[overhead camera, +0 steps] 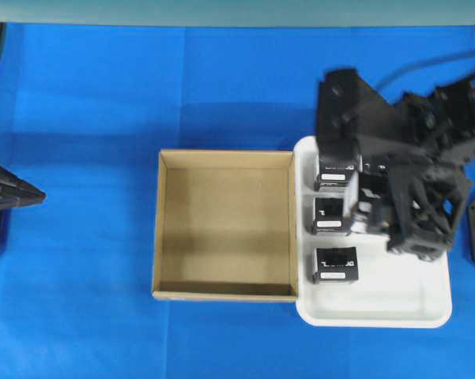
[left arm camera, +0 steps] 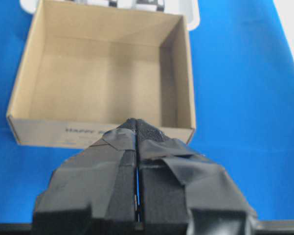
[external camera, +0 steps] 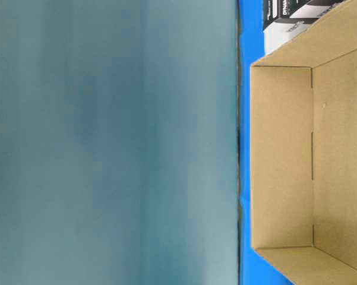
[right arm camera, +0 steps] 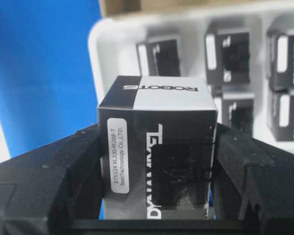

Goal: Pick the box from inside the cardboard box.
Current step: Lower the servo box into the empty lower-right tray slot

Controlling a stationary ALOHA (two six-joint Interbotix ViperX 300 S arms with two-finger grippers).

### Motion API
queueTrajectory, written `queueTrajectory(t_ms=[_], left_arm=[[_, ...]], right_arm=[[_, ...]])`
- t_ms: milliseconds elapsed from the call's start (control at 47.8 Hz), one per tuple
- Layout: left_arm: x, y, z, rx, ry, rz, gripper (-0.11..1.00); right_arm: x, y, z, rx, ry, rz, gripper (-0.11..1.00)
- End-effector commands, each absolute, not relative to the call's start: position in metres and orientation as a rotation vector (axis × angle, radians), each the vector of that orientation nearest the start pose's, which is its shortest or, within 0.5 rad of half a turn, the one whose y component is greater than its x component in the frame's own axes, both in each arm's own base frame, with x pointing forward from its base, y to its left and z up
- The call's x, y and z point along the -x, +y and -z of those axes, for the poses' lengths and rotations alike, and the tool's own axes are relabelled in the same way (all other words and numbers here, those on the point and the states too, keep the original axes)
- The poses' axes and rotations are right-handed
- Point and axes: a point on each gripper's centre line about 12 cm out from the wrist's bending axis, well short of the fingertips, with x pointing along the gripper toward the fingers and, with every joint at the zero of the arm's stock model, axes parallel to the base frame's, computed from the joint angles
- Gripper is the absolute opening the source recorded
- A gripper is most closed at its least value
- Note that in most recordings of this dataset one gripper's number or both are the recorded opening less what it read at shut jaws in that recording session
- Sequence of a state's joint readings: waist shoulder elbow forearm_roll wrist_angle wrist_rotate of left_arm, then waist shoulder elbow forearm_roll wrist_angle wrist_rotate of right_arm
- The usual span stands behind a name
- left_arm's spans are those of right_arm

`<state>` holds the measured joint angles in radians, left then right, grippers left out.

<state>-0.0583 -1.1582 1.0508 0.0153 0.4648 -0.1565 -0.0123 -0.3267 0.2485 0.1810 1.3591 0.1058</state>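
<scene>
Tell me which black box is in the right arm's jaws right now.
The box filling the right wrist view, pinched between the right gripper jaws above the white tray; the other black boxes sit loose in that tray.

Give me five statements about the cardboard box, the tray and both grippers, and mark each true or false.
1. The cardboard box holds no black boxes. True.
2. The right gripper is empty. False: its jaws are closed on a black box, seen in the right wrist view.
3. The left gripper hangs above the white tray. False: it is shut and sits on the near side of the cardboard box, away from the tray.
4. Several black boxes lie in the white tray. True.
5. The white tray stands apart from the cardboard box, by the far left edge of the overhead view. False: it sits right beside the cardboard box's right wall.
</scene>
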Motion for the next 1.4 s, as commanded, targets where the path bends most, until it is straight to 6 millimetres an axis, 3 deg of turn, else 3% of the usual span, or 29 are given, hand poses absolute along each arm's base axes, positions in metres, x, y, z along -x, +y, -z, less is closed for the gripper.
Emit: queueTrajectory(t_ms=[0,167,355,543,1045,1380], left_arm=[[-0.160,-0.008,-0.302,0.131,0.340,0.025,-0.05],[-0.160,-0.008,-0.301,0.126,0.343,0.025,-0.05],[-0.161,-0.008,-0.301,0.126,0.345,0.024,-0.05],[-0.161,-0.008,-0.301,0.127,0.343,0.025,-0.05],[-0.161,-0.009,-0.302,0.130,0.337,0.026,-0.05],[-0.162,-0.008,-0.303,0.129,0.332,0.026,-0.05]], right_arm=[[-0.281,0.021,-0.330,-0.246,1.270,-0.055,0.61],[-0.263,0.029,-0.294,-0.227,1.295,-0.072,0.61],[-0.240,0.034,-0.241,-0.220,1.334,-0.073,0.61],[-0.231,0.039,-0.203,-0.191,1.300,-0.085,0.61],[-0.233,0.046,-0.143,-0.141,1.299,-0.096,0.60],[-0.238,0.046,-0.124,-0.118,1.360,-0.099,0.60]])
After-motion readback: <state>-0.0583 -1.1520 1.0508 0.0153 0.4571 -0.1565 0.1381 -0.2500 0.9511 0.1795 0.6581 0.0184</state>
